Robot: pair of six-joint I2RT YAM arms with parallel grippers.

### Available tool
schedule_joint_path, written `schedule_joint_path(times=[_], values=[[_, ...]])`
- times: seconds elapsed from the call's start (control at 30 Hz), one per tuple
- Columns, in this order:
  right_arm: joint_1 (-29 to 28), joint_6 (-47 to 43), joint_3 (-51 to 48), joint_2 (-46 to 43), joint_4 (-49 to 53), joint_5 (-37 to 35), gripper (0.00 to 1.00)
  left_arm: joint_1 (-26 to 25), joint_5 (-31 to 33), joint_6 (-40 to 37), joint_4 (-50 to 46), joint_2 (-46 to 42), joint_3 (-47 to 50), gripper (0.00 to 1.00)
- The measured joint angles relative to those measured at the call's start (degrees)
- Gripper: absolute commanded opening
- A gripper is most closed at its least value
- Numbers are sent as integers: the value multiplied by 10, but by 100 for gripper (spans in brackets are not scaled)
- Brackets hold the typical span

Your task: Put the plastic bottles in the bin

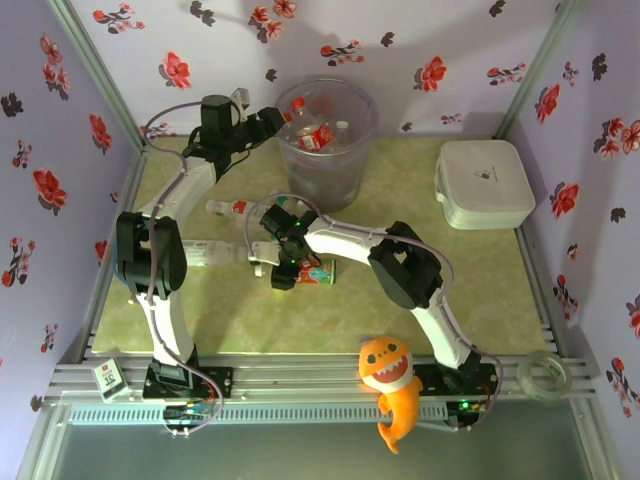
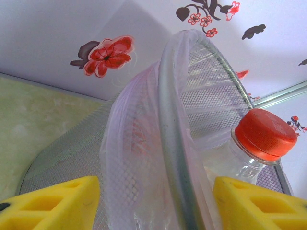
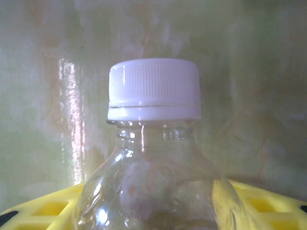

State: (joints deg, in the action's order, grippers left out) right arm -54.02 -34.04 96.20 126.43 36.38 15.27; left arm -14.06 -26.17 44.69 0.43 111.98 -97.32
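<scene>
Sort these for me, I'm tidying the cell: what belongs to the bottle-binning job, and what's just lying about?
Job: bin, bottles in it, bottles on the table, white-capped bottle.
Lying about: white lidded box, orange toy shark, tape roll.

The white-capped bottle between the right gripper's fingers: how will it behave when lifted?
The white-capped bottle is clear with no liquid visible, so it is probably light. Its glossy, thin-looking walls may flex or slip under a squeeze. It lies on its side on the table, so its round body would likely roll if nudged.
</scene>
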Motion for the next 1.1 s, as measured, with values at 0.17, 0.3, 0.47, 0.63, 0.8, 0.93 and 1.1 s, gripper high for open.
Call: schedule_joint_path(times=[0.17, 0.3, 0.47, 0.63, 0.8, 0.93, 1.1], values=[[7, 0, -30, -61, 11, 9, 43, 0, 0, 0, 0, 0, 0, 65], [31, 0, -36, -140, 32, 30, 42, 1, 0, 0, 0, 0, 0, 65], [72, 5, -37, -255, 47, 57, 40, 1, 0, 0, 0, 0, 0, 65], [122, 41, -41, -346, 36, 76, 40, 1, 0, 0, 0, 0, 0, 64], [171, 90, -34, -385, -2, 74, 40, 1, 0, -1, 0, 0, 0, 64], [206, 141, 2, -380, -42, 37, 39, 1, 0, -1, 0, 0, 0, 64], [238, 204, 84, -352, -98, -12, 38, 1, 0, -2, -1, 0, 0, 64]])
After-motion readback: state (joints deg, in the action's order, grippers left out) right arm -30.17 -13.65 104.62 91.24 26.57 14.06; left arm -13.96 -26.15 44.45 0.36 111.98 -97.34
